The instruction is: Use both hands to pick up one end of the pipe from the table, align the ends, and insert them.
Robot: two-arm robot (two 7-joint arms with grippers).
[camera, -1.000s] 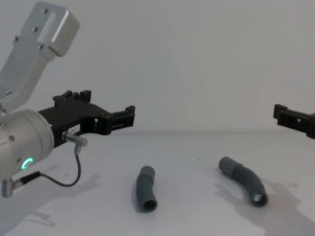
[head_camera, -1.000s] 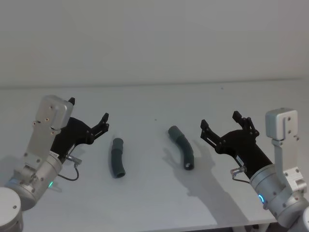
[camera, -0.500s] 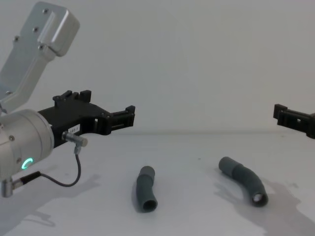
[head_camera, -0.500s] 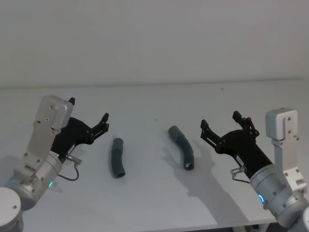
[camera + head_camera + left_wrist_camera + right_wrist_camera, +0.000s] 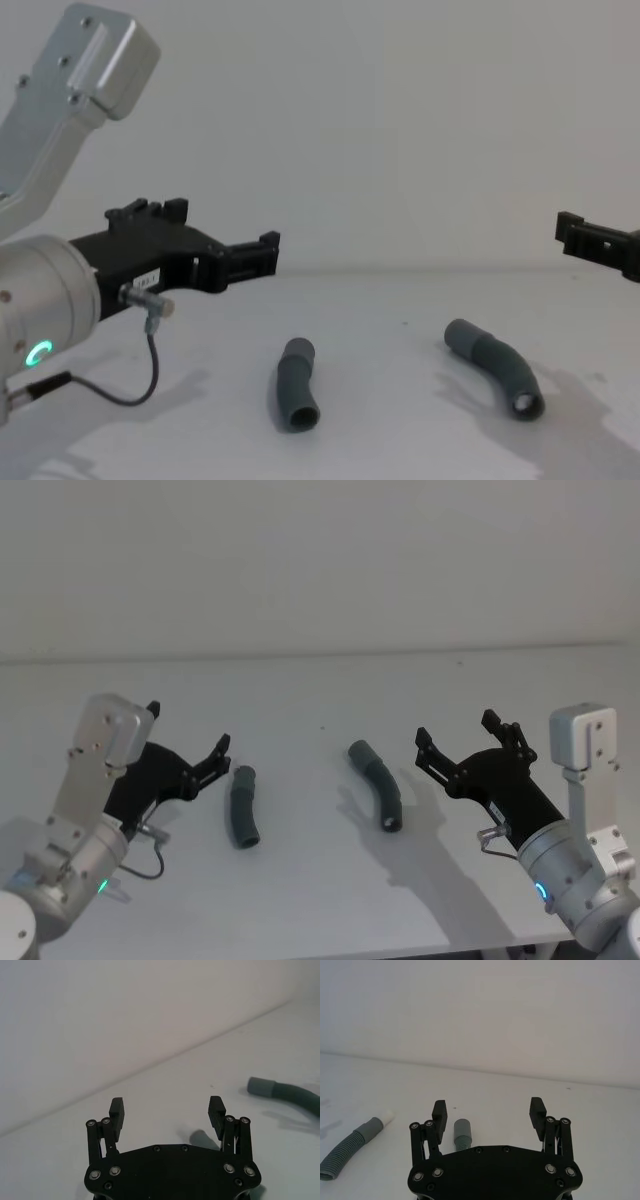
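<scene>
Two dark grey ribbed pipe pieces lie apart on the white table [image 5: 320, 690]: the left piece [image 5: 241, 806] [image 5: 296, 385] and the right piece [image 5: 378, 783] [image 5: 495, 367]. My left gripper [image 5: 188, 727] [image 5: 225, 228] hovers open just left of the left piece, touching nothing. To the right of the right piece my right gripper [image 5: 456, 730] hovers open and empty. In the right wrist view the right gripper [image 5: 489, 1107] is wide open, with a white-tipped piece [image 5: 350, 1145] off to one side and a grey cuff [image 5: 462, 1132] beyond its fingers. The left gripper [image 5: 167, 1107] is empty, with a pipe piece [image 5: 285, 1095] farther off.
A plain wall rises behind the table's far edge [image 5: 320, 656]. A thin black cable [image 5: 150, 370] loops under my left wrist. The table's front edge [image 5: 420, 950] runs close to my arms.
My left gripper has dropped a little and edged toward the left pipe piece, still open. The right arm and both pipe pieces have not moved.
</scene>
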